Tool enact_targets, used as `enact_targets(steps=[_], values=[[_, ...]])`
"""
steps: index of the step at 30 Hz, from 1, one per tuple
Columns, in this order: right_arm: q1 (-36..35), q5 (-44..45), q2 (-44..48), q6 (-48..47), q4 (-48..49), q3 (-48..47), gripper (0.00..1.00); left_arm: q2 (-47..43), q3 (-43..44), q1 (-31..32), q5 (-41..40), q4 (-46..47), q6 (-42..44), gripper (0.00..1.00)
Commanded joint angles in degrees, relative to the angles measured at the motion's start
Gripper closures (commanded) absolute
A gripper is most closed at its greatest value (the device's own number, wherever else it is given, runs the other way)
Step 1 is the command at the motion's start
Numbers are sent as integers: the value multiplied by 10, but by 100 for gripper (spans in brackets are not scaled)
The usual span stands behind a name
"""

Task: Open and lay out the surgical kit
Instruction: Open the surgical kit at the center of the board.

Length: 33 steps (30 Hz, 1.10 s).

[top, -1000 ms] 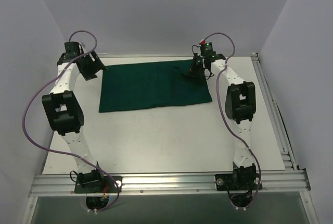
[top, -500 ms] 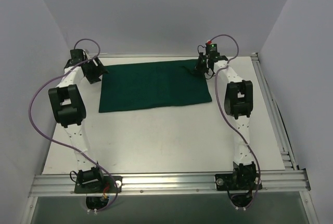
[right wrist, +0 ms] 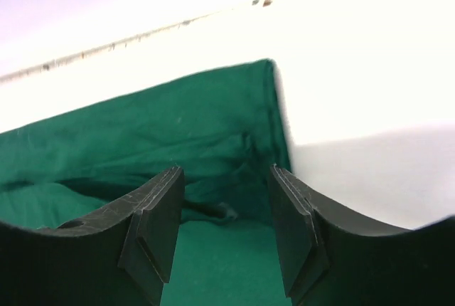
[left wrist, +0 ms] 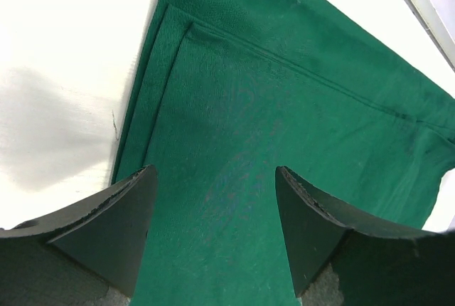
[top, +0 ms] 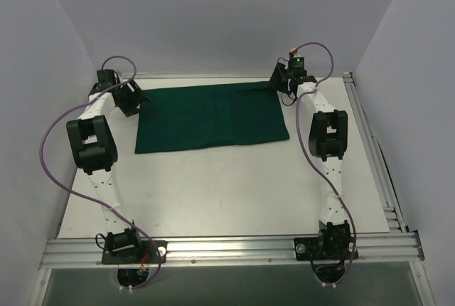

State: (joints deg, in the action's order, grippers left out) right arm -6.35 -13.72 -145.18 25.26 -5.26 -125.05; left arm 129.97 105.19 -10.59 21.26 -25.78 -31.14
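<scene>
The surgical kit's dark green cloth (top: 210, 117) lies as a folded rectangle across the far half of the table. No tray or steel tools show. My left gripper (top: 132, 97) hovers at the cloth's far left corner, open, with bare green cloth (left wrist: 284, 107) under its fingers (left wrist: 128, 213) and a folded hem running across. My right gripper (top: 279, 78) sits at the far right corner, open, nothing between its fingers (right wrist: 160, 206). A rumpled fold of cloth (right wrist: 213, 178) lies just ahead of it.
White tabletop (top: 213, 185) stretches in front of the cloth. Grey walls close in left, right and behind. An aluminium rail (top: 227, 249) carries both arm bases at the near edge; another rail (top: 370, 142) runs along the table's right side.
My right gripper has let go of the cloth's far right corner, opened, and pulled back toward the far edge. The lifted corner has dropped down. The left arm moved down a second ago, then held still.
</scene>
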Motion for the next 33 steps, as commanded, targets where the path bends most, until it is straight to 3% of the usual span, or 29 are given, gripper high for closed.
enact_targets(steps=[1, 8, 18, 22, 25, 29, 33], values=[[4, 16, 10, -13, 40, -19, 50, -37, -4, -1, 15, 28, -7, 24], [4, 11, -12, -20, 39, -41, 53, -34, -9, 0, 26, 35, -20, 24], [3, -20, -51, -49, 39, -73, 38, -32, -13, 3, 29, 37, -27, 24], [0, -2, -55, -60, 20, -73, 37, -34, -11, 4, 28, 36, -27, 24], [3, -1, -48, -61, 25, -53, 41, -33, -11, 5, 27, 35, -27, 24], [2, -5, -45, -65, 29, -47, 56, -34, -14, 6, 27, 34, -28, 24], [-3, 7, -37, -78, 24, -48, 57, -36, -15, 9, 28, 34, -30, 24]])
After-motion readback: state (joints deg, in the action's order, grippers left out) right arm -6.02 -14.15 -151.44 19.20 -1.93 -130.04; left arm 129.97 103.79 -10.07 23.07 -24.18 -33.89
